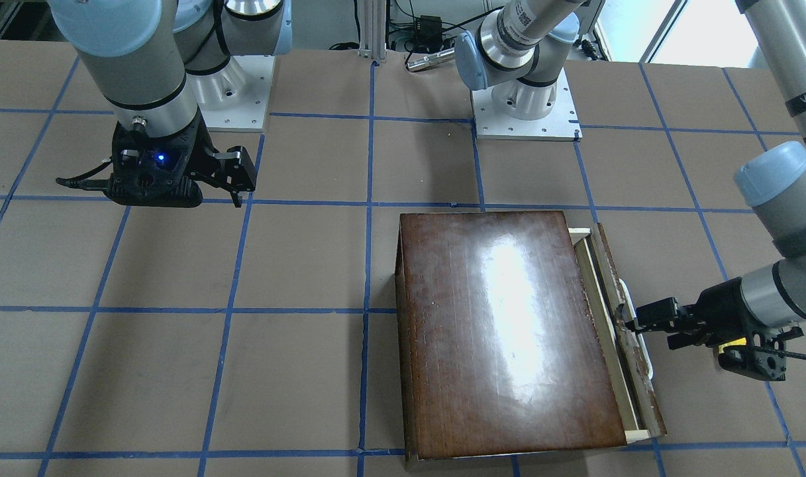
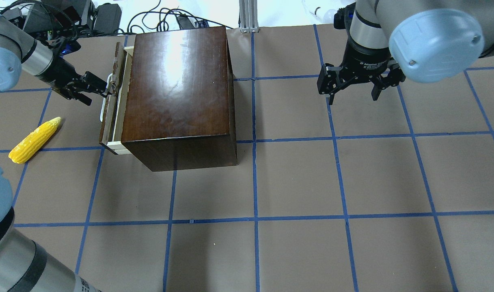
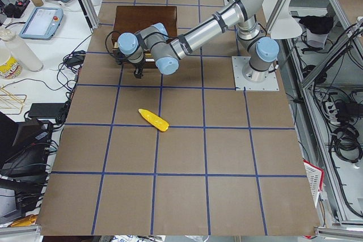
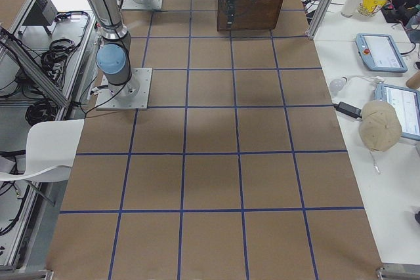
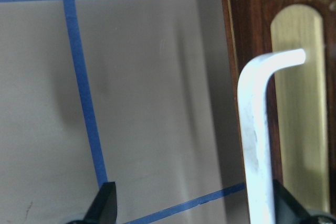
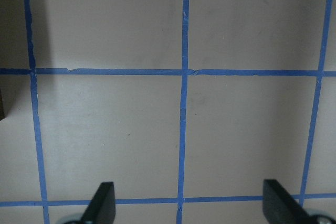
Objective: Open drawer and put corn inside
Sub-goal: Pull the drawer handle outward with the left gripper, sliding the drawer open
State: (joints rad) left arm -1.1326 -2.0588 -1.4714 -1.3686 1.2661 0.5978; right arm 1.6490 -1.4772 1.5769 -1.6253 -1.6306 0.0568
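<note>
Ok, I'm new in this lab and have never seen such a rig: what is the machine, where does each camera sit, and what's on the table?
It is a robot with two arms, each ending in a two-finger gripper, at a table marked with blue tape. Two cameras look down, one from behind the robot and one facing it. Two more look along the table from its ends, and one rides on each wrist. On the table stands a dark wooden box whose drawer is out a crack, and a yellow toy corn cob lies nearby, on the drawer's side. The left gripper is at the drawer's white handle, open, with the handle just inside one finger. The right gripper hangs open above the table, away from the box. Neither holds anything.
</note>
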